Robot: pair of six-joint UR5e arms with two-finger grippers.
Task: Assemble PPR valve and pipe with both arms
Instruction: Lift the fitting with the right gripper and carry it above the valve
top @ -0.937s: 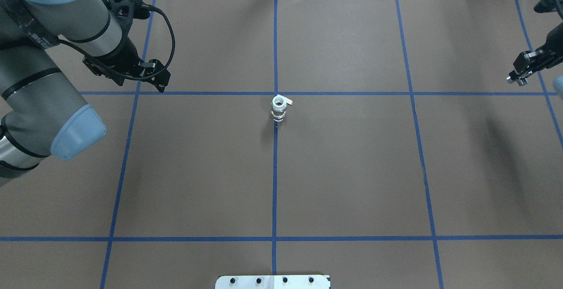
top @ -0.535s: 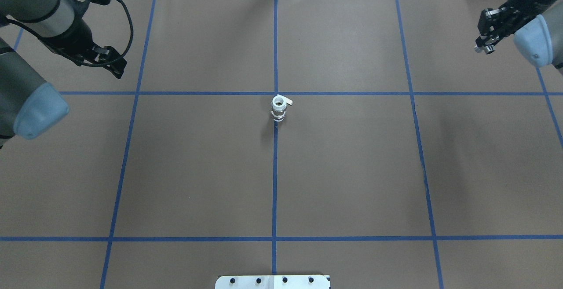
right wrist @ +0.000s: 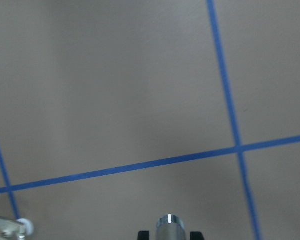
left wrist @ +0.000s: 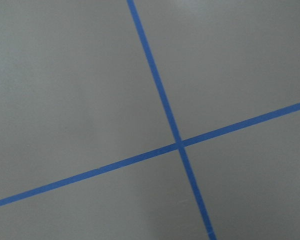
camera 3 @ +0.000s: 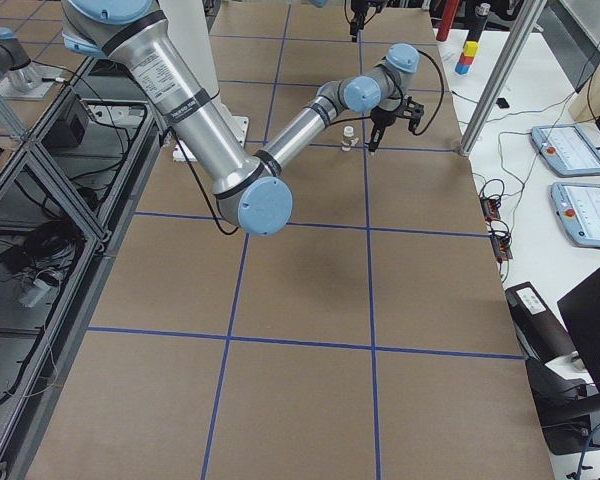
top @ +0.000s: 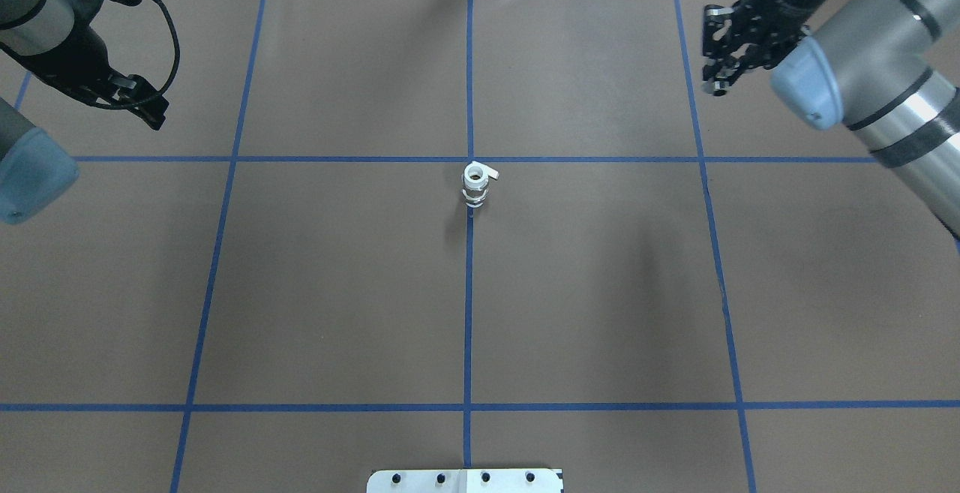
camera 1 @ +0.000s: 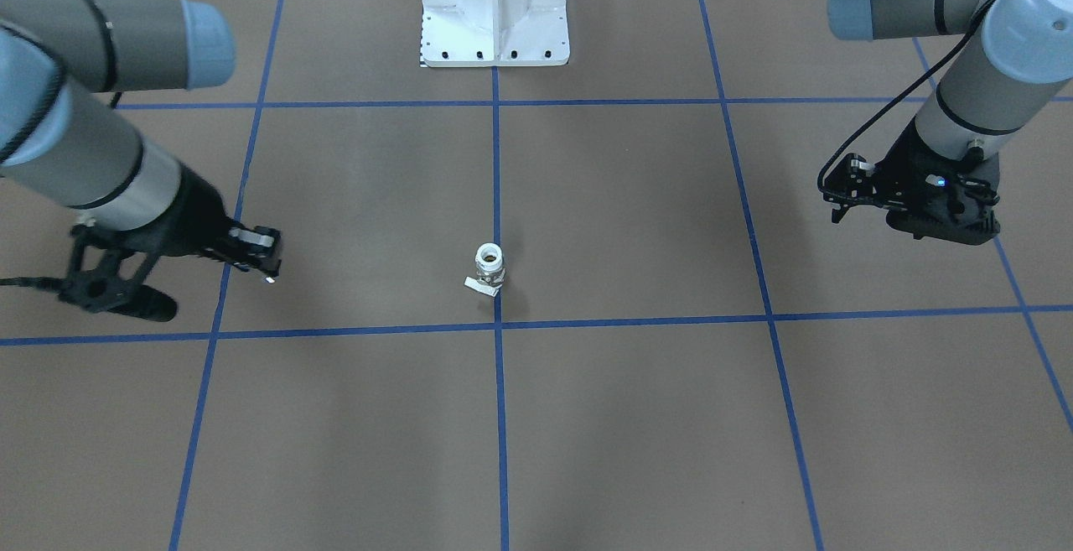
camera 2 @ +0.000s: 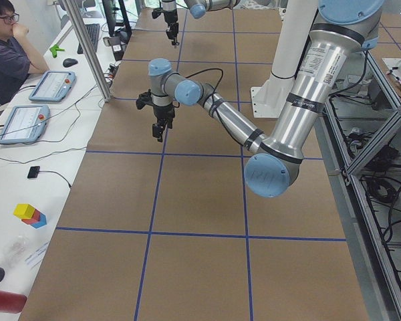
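Valve (top: 475, 185) upright at bench (top: 337, 290) centre, unmoved. Right claw (top: 717, 86) clenched on pipe (right wrist: 169, 222), swung inward along far side within last second. Left claw (top: 146, 106) spread, empty, drawn back to far-left corner. Mating not begun; valve ungrasped.

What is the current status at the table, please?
Right end effector shut on the pipe. Left end effector off to the left, open and empty. PPR valve upright at table centre, standing alone. No obstruction seen.
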